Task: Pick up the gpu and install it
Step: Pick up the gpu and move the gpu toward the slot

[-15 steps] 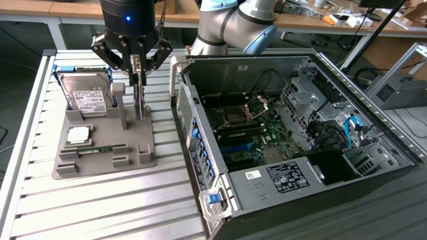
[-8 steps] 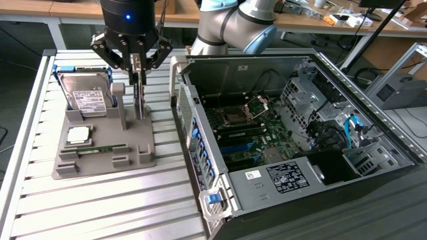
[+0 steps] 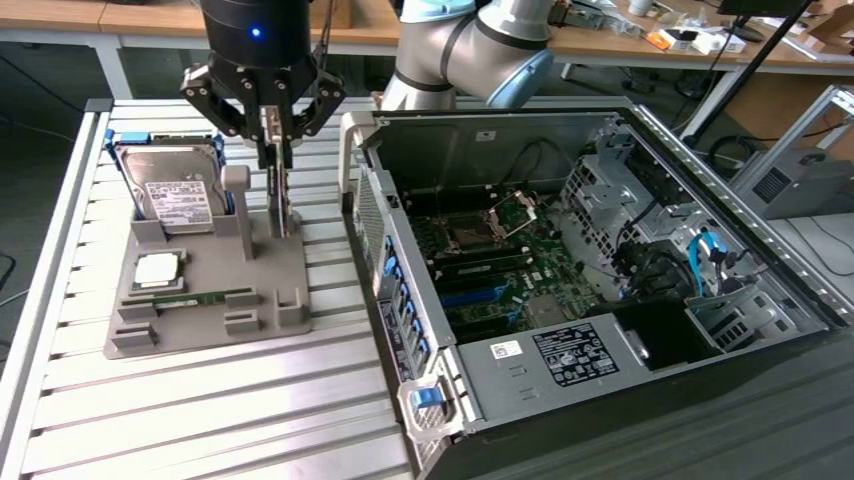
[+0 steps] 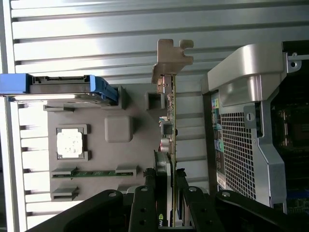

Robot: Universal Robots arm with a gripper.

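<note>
The gpu (image 3: 278, 195) is a thin card seen edge-on, standing upright over the grey holder tray (image 3: 267, 310). My gripper (image 3: 274, 148) comes down on its top edge, with a finger on each side, shut on it. In the wrist view the gpu (image 4: 170, 111) runs as a narrow strip with a silvery bracket at its far end. It passes between my gripper (image 4: 166, 195) fingers. The card's lower end is at the tray's slot; I cannot tell whether it is clear of it.
The tray also holds a silver hard drive (image 3: 174, 190) in blue rails, a processor chip (image 3: 158, 268) and a green memory stick (image 3: 200, 297). The open computer case (image 3: 400, 150) lies to the exterior view's right, its motherboard (image 3: 494, 260) exposed. All of it rests on a ribbed metal table (image 3: 200, 410).
</note>
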